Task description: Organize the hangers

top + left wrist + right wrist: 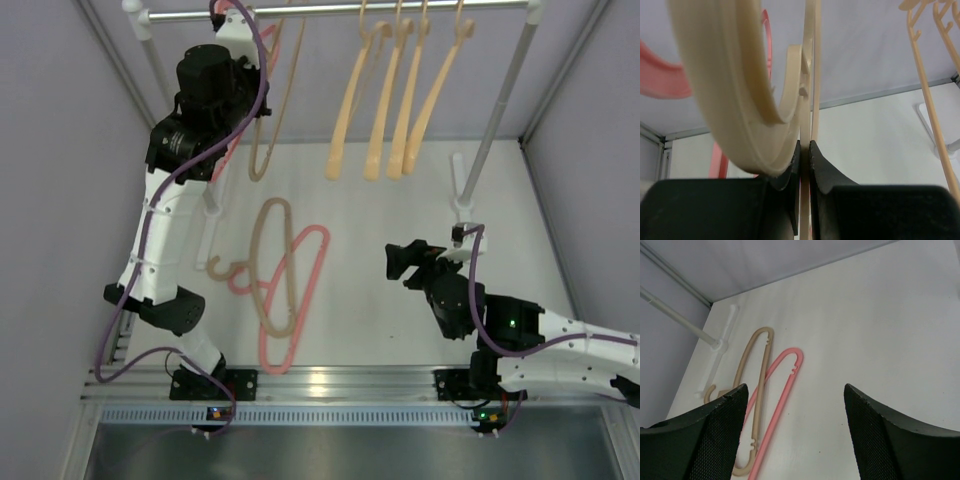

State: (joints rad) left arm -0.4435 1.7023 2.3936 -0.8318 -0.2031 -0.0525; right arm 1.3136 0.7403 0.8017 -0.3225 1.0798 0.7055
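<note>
Left gripper [804, 150], upper left, is pinching the thin beige plastic hanger [806, 115]; seat its hook squarely. Right gripper [795, 390] is gaping, empty.

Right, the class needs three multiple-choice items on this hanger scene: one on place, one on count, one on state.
1. The crossed beige hanger and pink hanger lie: A in a box; B on the table; C on a chair.
2. Peach hangers on the rail: A two; B six; C four.
3. The right gripper is: A open, empty; B shut on a hanger; C out of view.
Key: 1 B, both lie flat there; 2 C, four hang side by side; 3 A, nothing between its spread fingers.
</note>
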